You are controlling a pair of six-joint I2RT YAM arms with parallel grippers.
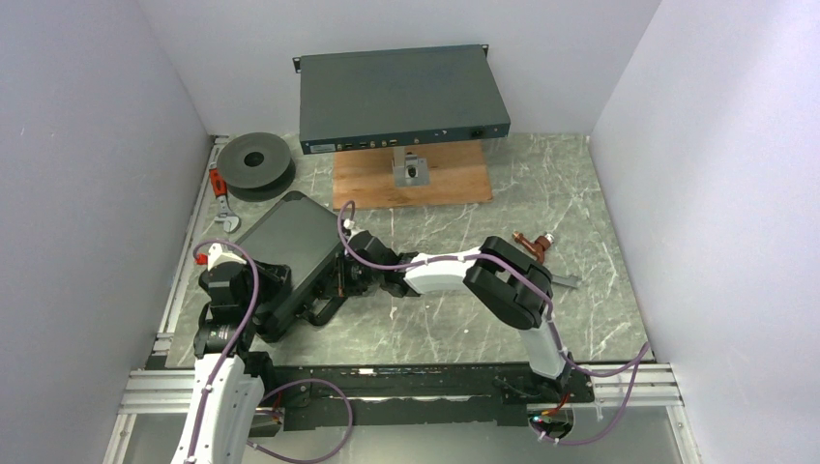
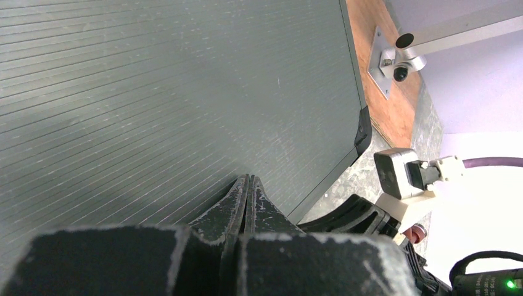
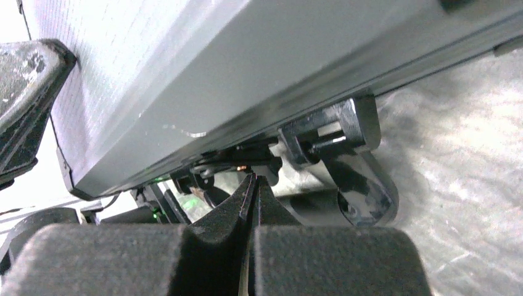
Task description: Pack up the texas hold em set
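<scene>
Black hard-shell briefcase (image 1: pixel 288 249), lid shut, contents hidden, on the grey marbled surface (image 1: pixel 541 208).
Lid finely ribbed, corners rounded, moulded black handle (image 3: pixel 361 185) on its edge. Left hand (image 2: pixel 248 182) clenched, empty, at the lid; right hand (image 3: pixel 254 182) clenched, empty, near the handle.

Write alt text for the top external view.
A closed black briefcase lies on a marble table, the left gripper at its near-left corner and the right gripper at its right edge. Behind are a grey metal box and black spool.
</scene>
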